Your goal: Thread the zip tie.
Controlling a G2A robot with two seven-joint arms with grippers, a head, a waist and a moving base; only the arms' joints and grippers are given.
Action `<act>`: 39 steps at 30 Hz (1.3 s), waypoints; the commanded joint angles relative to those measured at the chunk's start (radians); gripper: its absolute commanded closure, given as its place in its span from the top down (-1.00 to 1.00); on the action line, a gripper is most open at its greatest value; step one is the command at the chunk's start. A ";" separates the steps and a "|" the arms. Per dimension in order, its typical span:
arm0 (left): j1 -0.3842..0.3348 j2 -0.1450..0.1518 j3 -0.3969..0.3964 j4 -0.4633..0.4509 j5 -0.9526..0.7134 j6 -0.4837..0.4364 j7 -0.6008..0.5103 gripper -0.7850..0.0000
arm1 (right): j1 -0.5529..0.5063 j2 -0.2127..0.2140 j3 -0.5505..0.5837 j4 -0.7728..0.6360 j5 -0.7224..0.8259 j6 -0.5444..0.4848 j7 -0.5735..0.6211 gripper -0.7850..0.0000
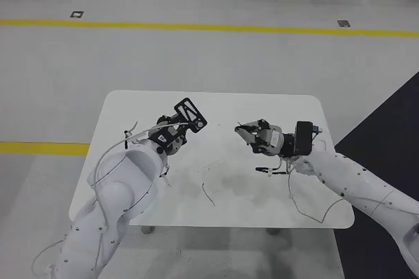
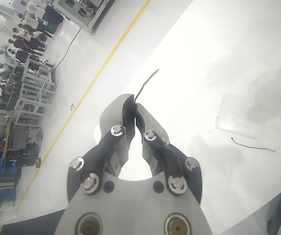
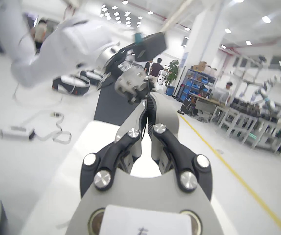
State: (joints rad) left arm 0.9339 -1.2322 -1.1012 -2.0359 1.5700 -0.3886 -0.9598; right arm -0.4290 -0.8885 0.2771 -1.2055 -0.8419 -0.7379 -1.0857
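The left hand [image 1: 177, 134] is hovering above the surface [image 1: 265, 104] in the top view. The right hand [image 1: 241, 129] is facing it from the other side, and the two are sitting apart with a bare gap between them. This stance is probably serving the threading, since each end of a tie needs its own grip and the two ends have to be meeting on one line. A spare tie [image 1: 208, 194] is lying loose nearer the robot, between the arms and touching neither.

In the left wrist view the left hand [image 2: 133, 99] is holding its fingers shut on the zip tie [image 2: 147, 81]. It is clamping the tie at the pad tips, so a short, slightly kinked length is sticking out ahead into the air and ending in a narrow point. Gripping so near that end is likely leaving the free part stiff enough to aim. The spare tie [image 2: 252, 146] is resting on the surface off to one side, just beside a clear sheet [image 2: 237, 116].

In the right wrist view the right hand [image 3: 149, 97] is holding its fingers pressed almost together, with the tips meeting. I cannot tell whether anything thin is caught between them. It is pointing straight at the left hand [image 3: 133, 91], which is showing just beyond its fingertips. The aim is not looking lined up, and the two are not yet brought together.
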 commanded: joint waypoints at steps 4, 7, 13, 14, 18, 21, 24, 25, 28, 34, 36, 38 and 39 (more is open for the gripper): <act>0.000 0.000 0.000 0.000 0.000 0.000 0.000 -1.00 | -0.092 0.028 0.119 -0.015 0.531 -0.274 0.283 -1.00; 0.000 0.000 0.000 0.000 0.000 0.000 0.000 -1.00 | -0.110 0.041 0.111 -0.078 0.723 -0.274 0.367 -1.00; 0.000 0.000 0.000 0.000 0.000 0.000 0.000 -1.00 | -0.118 0.064 0.111 -0.144 1.006 -0.274 0.604 -1.00; 0.000 0.000 0.000 0.000 0.000 0.000 0.000 -1.00 | -0.118 0.064 0.111 -0.144 1.006 -0.274 0.604 -1.00; 0.000 0.000 0.000 0.000 0.000 0.000 0.000 -1.00 | -0.118 0.064 0.111 -0.144 1.006 -0.274 0.604 -1.00; 0.000 0.000 0.000 0.000 0.000 0.000 0.000 -1.00 | -0.132 0.062 0.126 -0.149 1.031 -0.227 0.604 -1.00; 0.023 0.004 0.012 -0.036 0.096 0.001 0.076 -1.00 | -0.161 0.048 0.141 -0.163 1.079 -0.168 0.628 -1.00; 0.033 0.005 0.019 -0.048 0.137 0.000 0.095 -1.00 | -0.167 0.044 0.147 -0.166 1.111 -0.158 0.641 -1.00; 0.066 0.008 0.051 -0.071 0.253 0.005 0.162 -1.00 | -0.177 0.030 0.164 -0.168 1.172 -0.132 0.695 -1.00; 0.087 0.011 0.069 -0.065 0.347 0.001 0.199 -1.00 | -0.181 0.020 0.180 -0.166 1.203 -0.111 0.735 -1.00; 0.087 0.011 0.069 -0.065 0.347 0.001 0.199 -1.00 | -0.181 0.020 0.180 -0.166 1.203 -0.111 0.735 -1.00; 0.087 0.011 0.069 -0.065 0.347 0.001 0.199 -1.00 | -0.183 0.020 0.181 -0.167 1.203 -0.107 0.737 -1.00; 0.094 0.012 0.079 -0.071 0.366 -0.015 0.217 -1.00 | -0.190 0.020 0.192 -0.168 1.196 -0.088 0.741 -1.00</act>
State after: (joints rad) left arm 1.0230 -1.2206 -1.0299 -2.1025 1.9201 -0.3911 -0.7577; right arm -0.6140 -0.8683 0.4616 -1.3728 0.3609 -0.8416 -0.3479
